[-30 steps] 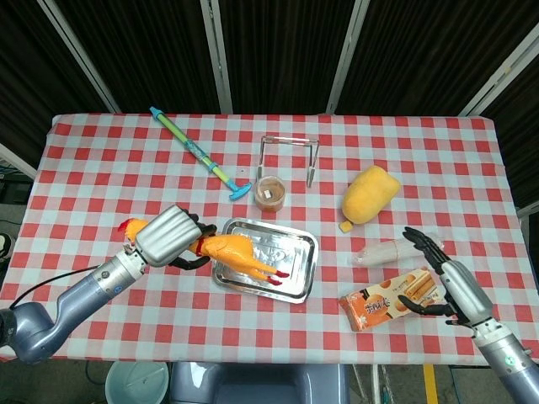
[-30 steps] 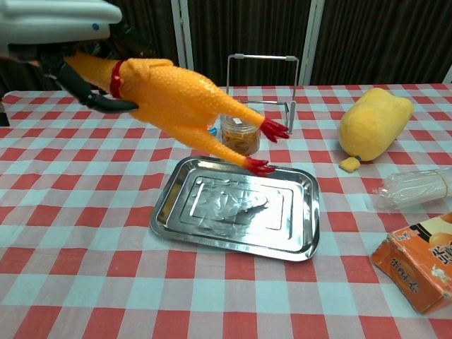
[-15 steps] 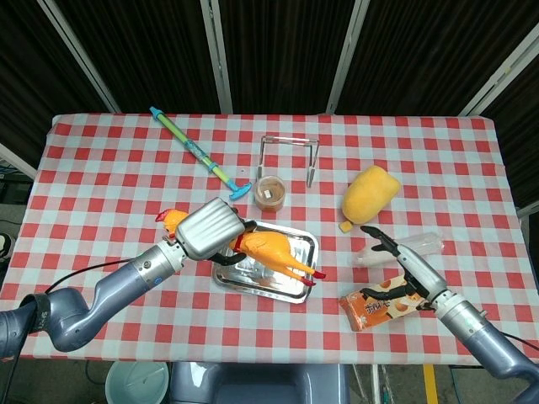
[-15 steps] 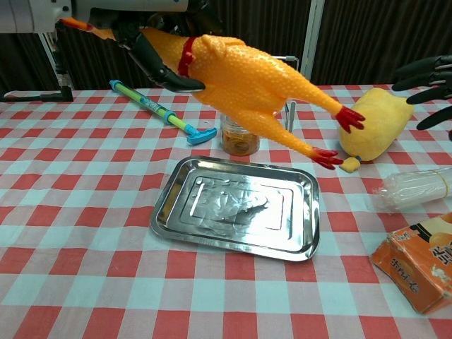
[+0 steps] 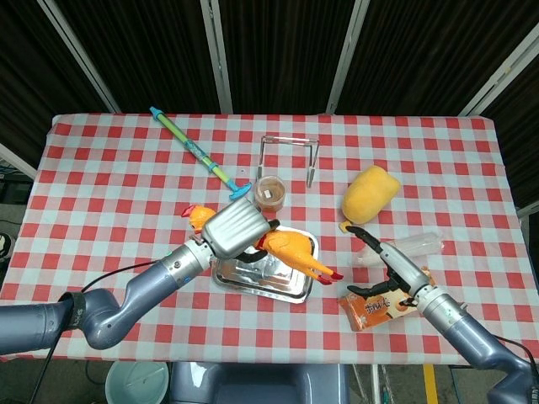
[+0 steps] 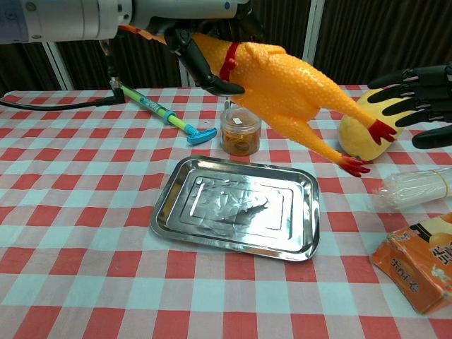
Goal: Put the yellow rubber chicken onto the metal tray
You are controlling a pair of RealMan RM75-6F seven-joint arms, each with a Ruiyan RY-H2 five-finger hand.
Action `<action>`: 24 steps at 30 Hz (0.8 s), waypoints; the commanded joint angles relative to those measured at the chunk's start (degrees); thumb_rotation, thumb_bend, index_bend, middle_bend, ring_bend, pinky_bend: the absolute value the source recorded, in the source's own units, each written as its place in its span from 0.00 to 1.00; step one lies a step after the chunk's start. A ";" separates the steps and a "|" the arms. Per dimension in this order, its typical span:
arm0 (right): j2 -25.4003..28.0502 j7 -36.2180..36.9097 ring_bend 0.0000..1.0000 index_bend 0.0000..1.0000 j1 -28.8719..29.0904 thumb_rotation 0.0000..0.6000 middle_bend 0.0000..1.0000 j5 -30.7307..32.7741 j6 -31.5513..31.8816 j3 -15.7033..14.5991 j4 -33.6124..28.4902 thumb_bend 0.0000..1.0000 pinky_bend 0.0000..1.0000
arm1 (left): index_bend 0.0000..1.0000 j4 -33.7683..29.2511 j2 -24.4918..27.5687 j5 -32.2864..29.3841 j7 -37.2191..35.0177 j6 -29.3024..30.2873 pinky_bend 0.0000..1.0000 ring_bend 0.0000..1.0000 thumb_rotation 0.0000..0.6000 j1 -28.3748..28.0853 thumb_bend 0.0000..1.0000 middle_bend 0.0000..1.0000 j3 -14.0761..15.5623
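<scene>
My left hand (image 5: 237,231) (image 6: 201,42) grips the yellow rubber chicken (image 5: 290,251) (image 6: 289,78) by its neck and holds it in the air above the metal tray (image 5: 253,280) (image 6: 233,240). The chicken slants down to the right, and its red feet hang past the tray's right edge. The tray lies on the checked cloth with nothing in it. My right hand (image 5: 385,261) (image 6: 417,85) hovers open at the right, its dark fingers spread, close to the chicken's feet in the chest view.
A jar (image 6: 241,133) and a wire rack (image 5: 289,151) stand behind the tray. A blue-green toy syringe (image 5: 200,154) lies at the back left. At the right are a yellow plush (image 5: 368,194), a clear plastic sleeve (image 6: 417,187) and an orange snack box (image 6: 420,272).
My left hand has carried the chicken rightward over the tray. My right hand has moved in from the right toward the chicken's feet.
</scene>
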 commanded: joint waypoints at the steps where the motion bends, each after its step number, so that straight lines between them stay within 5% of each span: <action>1: -0.45 -4.17 0.00 0.00 -0.13 1.00 0.06 2.54 0.77 0.69 -2.07 0.24 0.03 | 0.61 0.62 -2.66 -4.05 3.72 0.79 0.72 0.61 1.00 -2.68 0.72 0.69 0.46; 12: -3.73 -17.01 0.00 0.00 0.07 1.00 0.06 10.82 4.03 2.60 -5.07 0.24 0.03 | 0.61 2.48 -8.92 -13.81 10.84 4.46 0.72 0.61 1.00 -9.11 0.71 0.69 0.30; 24: -10.36 -31.20 0.00 0.00 2.71 1.00 0.06 21.55 6.81 4.32 -2.99 0.24 0.03 | 0.61 2.36 -10.96 -16.89 11.79 6.86 0.72 0.61 1.00 -12.09 0.71 0.69 0.80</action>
